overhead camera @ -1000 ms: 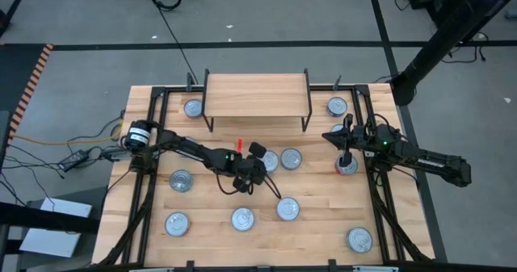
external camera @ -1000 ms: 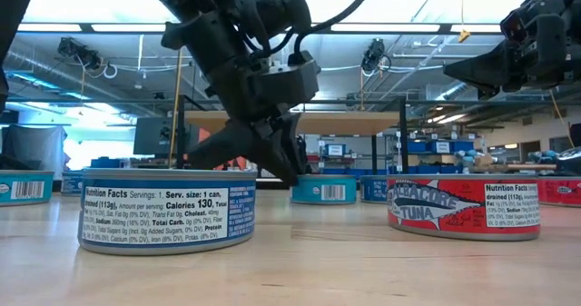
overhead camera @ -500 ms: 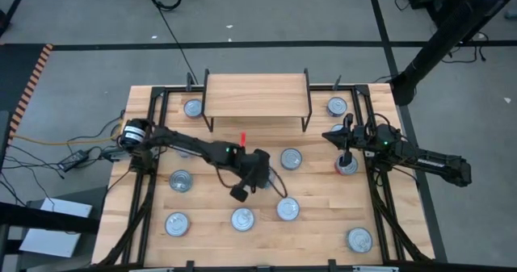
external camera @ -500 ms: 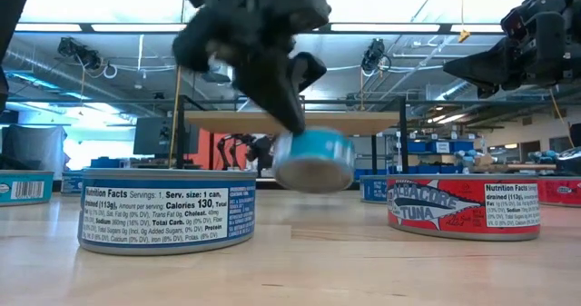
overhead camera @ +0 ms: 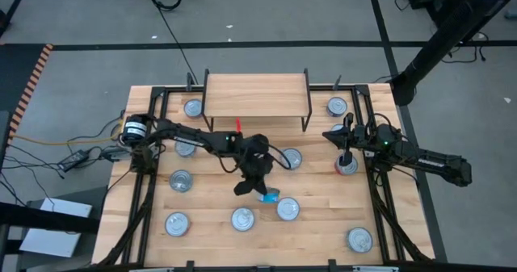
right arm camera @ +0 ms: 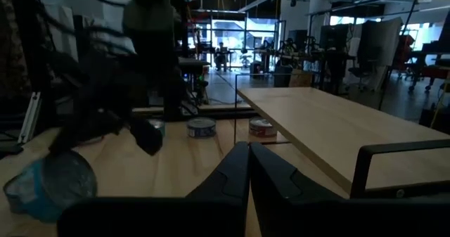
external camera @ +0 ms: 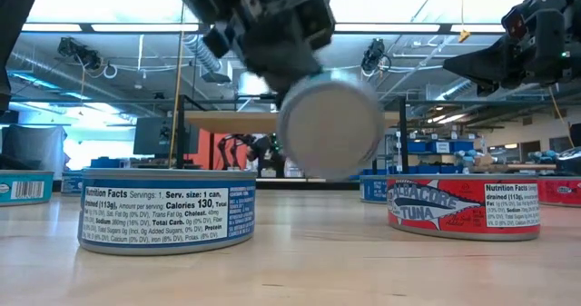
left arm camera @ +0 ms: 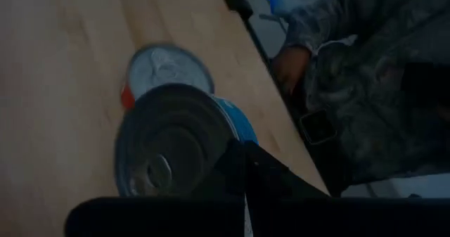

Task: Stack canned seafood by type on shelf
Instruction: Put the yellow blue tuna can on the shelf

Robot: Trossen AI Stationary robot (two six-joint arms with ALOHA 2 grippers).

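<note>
Gripping tilted teal tin (overhead camera: 268, 196) aloft

The left gripper (overhead camera: 260, 188) has closed on a teal tin (overhead camera: 268, 196) and raised it off the table. The tin, previously flat, now hangs tilted with its silver bottom facing the low camera.

Tins (overhead camera: 179, 181) lie scattered on the table (overhead camera: 323, 223) before the shelf (overhead camera: 257, 94)
</note>
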